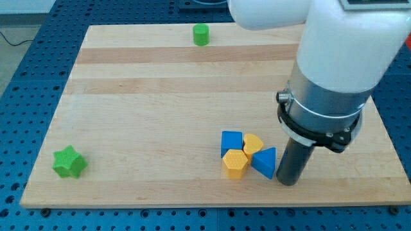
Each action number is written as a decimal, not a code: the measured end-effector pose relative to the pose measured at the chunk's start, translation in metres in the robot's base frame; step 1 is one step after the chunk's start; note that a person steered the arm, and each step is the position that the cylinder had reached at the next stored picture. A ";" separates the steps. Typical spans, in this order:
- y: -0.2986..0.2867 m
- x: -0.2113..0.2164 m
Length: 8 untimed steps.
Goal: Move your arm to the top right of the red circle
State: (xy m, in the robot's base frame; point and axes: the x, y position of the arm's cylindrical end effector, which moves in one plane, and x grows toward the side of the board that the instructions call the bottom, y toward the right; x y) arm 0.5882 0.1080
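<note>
We're looking down on the wooden table (160,96), and our arm (340,58) fills the view's upper right, white housing over a grey collar. From it the dark rod drops to the board, and my tip (288,183) sits near the view's bottom right, just beside the blue triangle (265,162), on its right; whether the two actually touch we can't quite tell from this angle.

The end effector here is only that plain rod, so there is nothing on it to open or close, and it has hold of nothing.

Left of my tip there's a tight little huddle of four blocks. The blue cube (231,142) sits at the upper left of the group. A yellow block (253,143), rounded on top, is pressed against its right side. Below them the yellow hexagon (235,163) is at the front, and the blue triangle closes off the right end. All four look packed together, touching their neighbours.

Well apart from that group, the green star (69,161) lies near the view's bottom left corner. The green cylinder (201,34) stands alone near the view's top edge, a little left of centre.

And the red circle? We can't find it anywhere in this view; it may be hidden behind the arm's bulk on the right, but that's not something we can confirm.
</note>
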 end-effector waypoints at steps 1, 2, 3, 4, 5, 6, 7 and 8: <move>-0.013 0.000; -0.019 0.001; -0.019 0.010; -0.017 0.017; 0.061 0.015; 0.170 -0.010; 0.200 -0.040; 0.200 -0.042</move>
State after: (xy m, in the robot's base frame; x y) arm 0.5466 0.3081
